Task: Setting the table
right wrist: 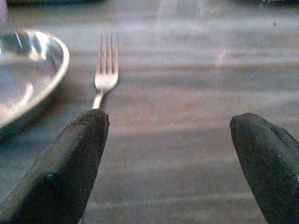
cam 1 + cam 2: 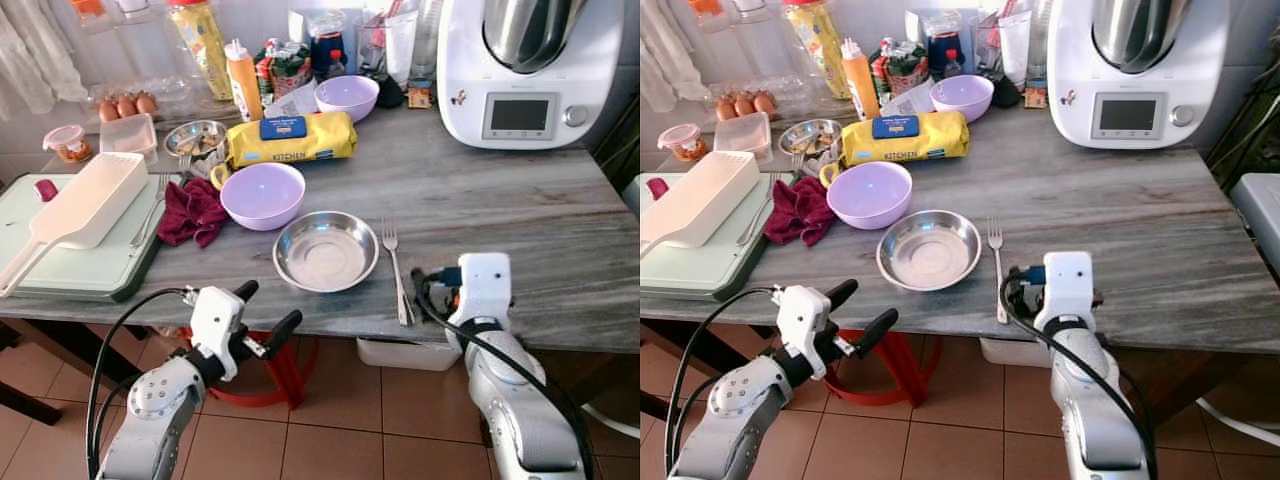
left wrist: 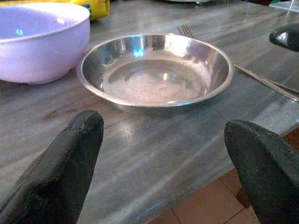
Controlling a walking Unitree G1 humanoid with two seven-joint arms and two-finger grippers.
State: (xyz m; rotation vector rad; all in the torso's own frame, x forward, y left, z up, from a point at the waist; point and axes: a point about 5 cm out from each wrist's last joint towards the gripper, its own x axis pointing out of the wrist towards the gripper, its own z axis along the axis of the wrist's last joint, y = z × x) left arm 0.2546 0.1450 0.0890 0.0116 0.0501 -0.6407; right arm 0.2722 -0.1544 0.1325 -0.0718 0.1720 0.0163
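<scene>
- The left claw [image 2: 268,308] hangs just off the near edge of the desk [image 2: 520,215], its arm bent up from below, with the fingers [image 3: 60,163] spread wide and holding nothing.
- It points at the steel plate [image 2: 326,250], which sits flat near the front edge.
- The right claw [image 1: 173,158] sits low at the desk's front edge, its white wrist housing raised above the surface, fingers parted and empty.
- The fork [image 2: 396,268] lies flat just right of the plate, tines pointing away from the robot, handle running close by the right claw's left finger.
- A lilac bowl [image 2: 262,194] stands just behind the plate to its left, with a dark red cloth [image 2: 192,211] beside it.
</scene>
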